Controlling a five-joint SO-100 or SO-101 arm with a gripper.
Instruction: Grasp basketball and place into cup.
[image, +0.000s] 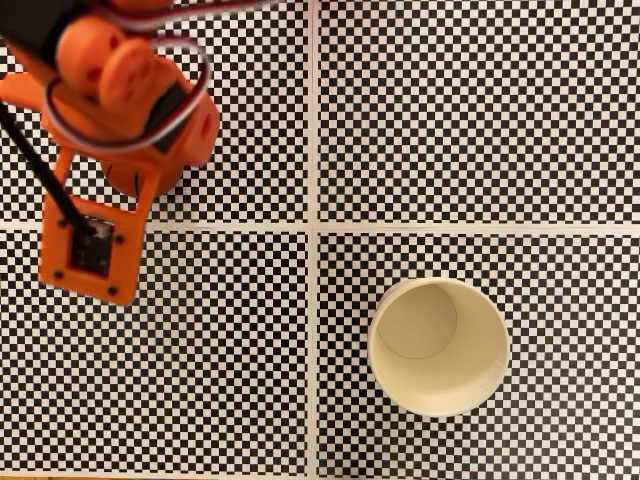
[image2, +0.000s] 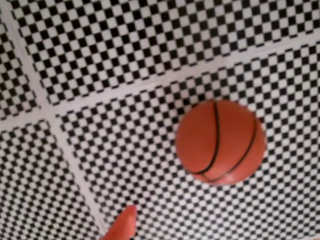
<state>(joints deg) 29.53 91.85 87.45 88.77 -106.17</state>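
Here the miniature basketball (image2: 220, 142) is lying free on the checkerboard mat (image2: 125, 60) in the wrist view, an orange fingertip (image2: 122, 226) showing at the bottom edge; whether the gripper is parted cannot be told. The paper cup (image: 480, 385) is standing empty. A glancing contact is likely to roll the ball away. No writing is showing.

Matt paper cup (image: 438, 347), smooth orange basketball (image2: 220, 142) with a faint sheen — both on a flat, printed checkered surface (image: 480, 110).
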